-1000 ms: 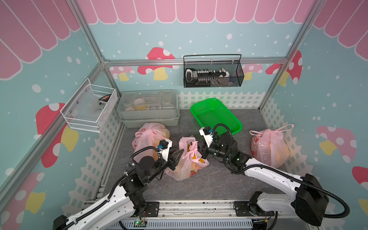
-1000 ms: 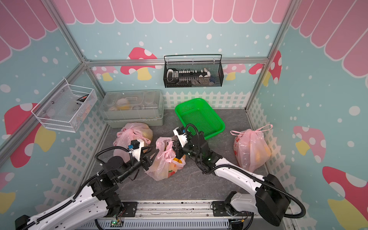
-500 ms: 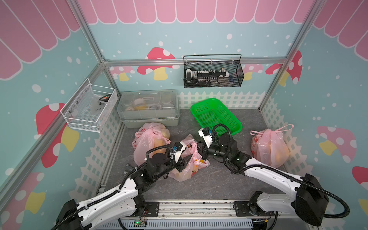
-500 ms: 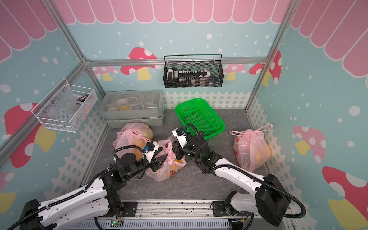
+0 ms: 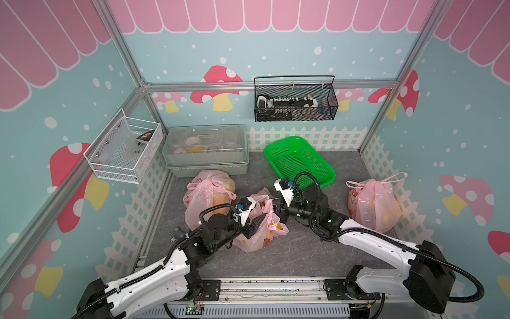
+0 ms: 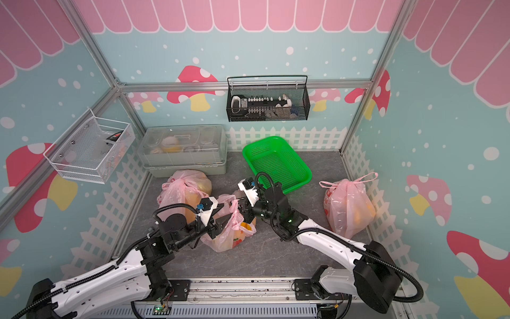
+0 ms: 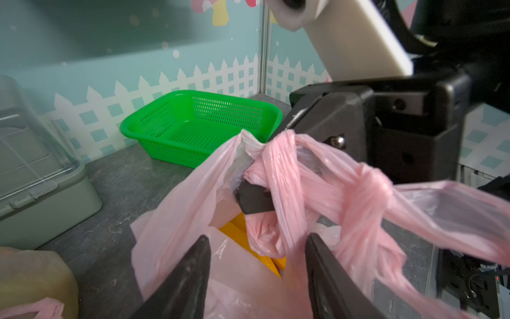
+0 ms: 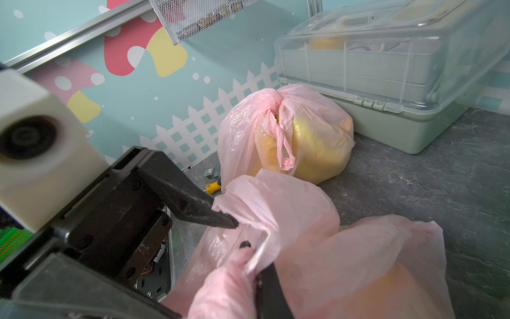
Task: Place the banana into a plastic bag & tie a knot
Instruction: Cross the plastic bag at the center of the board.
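Note:
The pink plastic bag [image 5: 258,237] [image 6: 229,237] stands mid-floor between both arms. Through its mouth the yellow banana [image 7: 238,230] shows inside. Its handles are twisted together, with a knot [image 7: 369,182] in them. My left gripper [image 7: 258,237] [image 5: 256,221] is open, its two fingers straddling the bag's top and a hanging loop of handle without clamping it. My right gripper [image 8: 254,259] [image 5: 273,210] comes in from the opposite side and is shut on a bunched handle strand. Its fingertip [image 7: 254,198] pokes out of the pink folds.
A tied pink bag [image 5: 207,196] lies behind the left arm, and a second tied bag [image 5: 372,204] stands by the right wall. A green basket [image 5: 299,163] and a clear-lidded box [image 5: 205,149] line the back. A small yellow-handled tool [image 8: 213,187] lies on the floor.
My left arm has swung forward and right to the bag, and its jaws have opened wider around the handles. The right gripper has kept its hold in place.

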`<state>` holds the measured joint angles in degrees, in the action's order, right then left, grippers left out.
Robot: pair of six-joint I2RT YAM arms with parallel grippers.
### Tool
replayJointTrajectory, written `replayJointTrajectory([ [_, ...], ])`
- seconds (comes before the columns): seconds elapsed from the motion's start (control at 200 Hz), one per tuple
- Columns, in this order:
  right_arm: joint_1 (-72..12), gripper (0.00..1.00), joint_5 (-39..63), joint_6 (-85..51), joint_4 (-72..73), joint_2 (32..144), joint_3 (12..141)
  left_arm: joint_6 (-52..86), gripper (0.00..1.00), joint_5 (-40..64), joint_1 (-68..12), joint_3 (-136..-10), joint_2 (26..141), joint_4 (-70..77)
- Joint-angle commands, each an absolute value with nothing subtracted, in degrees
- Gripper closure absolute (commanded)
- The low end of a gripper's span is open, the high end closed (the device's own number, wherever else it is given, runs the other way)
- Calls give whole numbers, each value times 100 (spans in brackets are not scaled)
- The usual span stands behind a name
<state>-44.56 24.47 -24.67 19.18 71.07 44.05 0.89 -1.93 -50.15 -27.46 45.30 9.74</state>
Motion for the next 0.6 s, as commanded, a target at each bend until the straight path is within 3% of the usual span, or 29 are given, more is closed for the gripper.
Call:
replayJointTrajectory([
  [0.0,-4439,100,2505,-2393,1978,7002,4455,322,43,-175,-4937,-2580,4154,1059],
  [0.305,-4438,100,2588,-2391,2019,6978,4450,426,57,-28,-4571,-2906,4531,756],
  [0.595,-4438,100,2610,-2442,2118,7009,4450,237,54,551,-4698,-2894,4742,945],
])
